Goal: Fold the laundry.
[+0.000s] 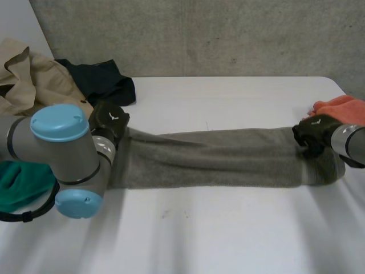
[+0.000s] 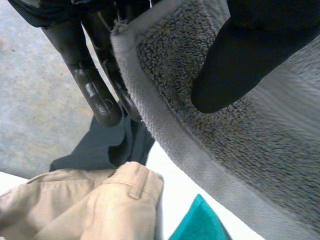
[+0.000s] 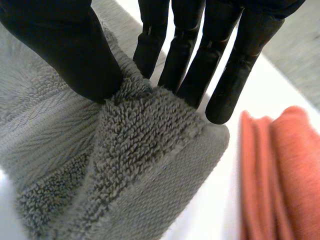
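The white desk point(image 1: 228, 228) takes up most of the head view, and a rough concrete wall point(image 1: 228, 34) stands behind its far edge. A grey towel point(image 1: 217, 157), gathered into a long narrow band, is stretched across the middle of the desk from one hand to the other. Whether it rests on the surface or hangs just above it cannot be told. At the far left corner lies a heap of beige trousers point(image 1: 34, 80), with a dark garment point(image 1: 105, 80) touching it on the right. A teal cloth point(image 1: 20, 180) sits nearer, partly hidden behind the left arm point(image 1: 57, 145). An orange towel point(image 1: 342, 105) lies folded at the right edge, just beside the grey towel's end. The left hand point(image 1: 109, 119) holds the towel's left end. Its thumb point(image 2: 235, 65) presses on the terry face, and its nearly straight fingers point(image 2: 95, 95) lie close together behind the hemmed edge, so the cloth is pinched between them. The right hand point(image 1: 312, 132) holds the opposite end, where the thumb point(image 3: 75, 50) pinches a bunched fold of pile against straight fingers point(image 3: 235, 65) set side by side.
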You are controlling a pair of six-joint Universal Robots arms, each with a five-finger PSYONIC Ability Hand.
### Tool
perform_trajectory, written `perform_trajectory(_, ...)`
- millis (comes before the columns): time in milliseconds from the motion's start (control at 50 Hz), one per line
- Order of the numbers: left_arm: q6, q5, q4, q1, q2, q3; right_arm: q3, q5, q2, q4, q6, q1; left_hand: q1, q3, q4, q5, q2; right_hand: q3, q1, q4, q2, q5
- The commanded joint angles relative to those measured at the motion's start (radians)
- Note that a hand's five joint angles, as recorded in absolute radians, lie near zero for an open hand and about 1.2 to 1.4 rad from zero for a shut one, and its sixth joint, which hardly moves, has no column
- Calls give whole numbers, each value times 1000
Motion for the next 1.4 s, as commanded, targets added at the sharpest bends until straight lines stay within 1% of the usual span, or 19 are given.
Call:
perform_trajectory(20, -3, 0, 27, 22, -15, 74, -16, -16, -4, -218, 13, 3, 267, 201, 194, 221, 197, 216, 404, 209, 217, 240)
perform_trajectory(160, 2, 0, 132, 48, -105, 155, -16, -36, 63, -494, 13, 6, 267, 201, 194, 221, 197, 216, 404, 209, 217, 240)
perform_trajectory(280, 0, 17, 177, 51, -188, 203, -42, -36, 154, -621, 8, 9, 265, 199, 191, 218, 194, 216, 404, 209, 217, 240)
perform_trajectory(320, 0, 44, 186, 49, -224, 220, -55, -23, 197, -657, 5, 23, -218, -284, -291, -264, -288, -414, -226, -421, -413, -390)
perform_trajectory(340, 3, 56, 189, 49, -236, 224, -63, -16, 211, -668, 5, 31, -525, -591, -598, -571, -595, -795, -607, -802, -794, -771)
perform_trajectory(360, 5, 63, 189, 48, -244, 226, -68, -16, 220, -672, 4, 35, -743, -809, -817, -790, -813, -1005, -818, -1013, -1005, -982)
perform_trajectory(380, 5, 78, 189, 45, -257, 229, -75, -14, 237, -684, 5, 48, -954, -1020, -1028, -1001, -1025, -1005, -818, -1013, -1005, -982)
perform_trajectory(480, 2, 83, 189, 32, -247, 221, -83, 38, 211, -692, 18, 57, -954, -1020, -1028, -1001, -1025, -1005, -818, -1013, -1005, -982)
perform_trajectory(580, -1, 73, 185, 38, -166, 166, -13, 82, 64, -672, 59, 49, -954, -1020, -1028, -1001, -1025, -1005, -818, -1013, -1005, -982)
perform_trajectory(660, -3, 75, 185, 45, -60, 71, 59, 78, -67, -599, 99, 42, -954, -1020, -1028, -1001, -1025, -1005, -818, -1013, -1005, -982)
perform_trajectory(780, -11, 83, 179, 45, 88, -99, 151, 23, -209, -349, 110, -46, -954, -1020, -1028, -1001, -1025, -1005, -818, -1013, -1005, -982)
perform_trajectory(840, -26, 86, 182, 45, 144, -172, 199, -23, -213, -255, 102, -75, -954, -1020, -1028, -1001, -1025, -993, -805, -1000, -992, -969)
perform_trajectory(900, -46, 87, 182, 42, 169, -210, 239, -51, -202, -237, 93, -93, -954, -1020, -1028, -1001, -1025, -916, -729, -924, -916, -893)
perform_trajectory(1020, -93, 90, 182, 32, 184, -253, 276, -80, -115, -298, 87, -107, -954, -1020, -1028, -1001, -1025, -796, -608, -803, -795, -772)
perform_trajectory(1200, -100, 89, 182, 32, 183, -256, 271, -80, -6, -416, 19, -106, -954, -1020, -1028, -1001, -1025, -675, -488, -683, -675, -652)
perform_trajectory(1240, -100, 87, 180, 32, 184, -256, 264, -77, 13, -431, 2, -104, -954, -1020, -1028, -1001, -1025, -488, -301, -496, -488, -465)
perform_trajectory(1280, -100, 87, 180, 32, 184, -257, 254, -74, 27, -438, -7, -107, -954, -1020, -1028, -1001, -1025, 88, 275, 80, 88, 111)
perform_trajectory(1300, -100, 86, 180, 32, 186, -257, 247, -69, 25, -447, -10, -109, -954, -1020, -1028, -1001, -1025, 215, 403, 207, 215, 239)
perform_trajectory(1400, -100, 83, 177, 31, 201, -259, 285, -37, -21, -448, -12, -129, -954, -1020, -1028, -1001, -1025, 216, 404, 209, 217, 240)
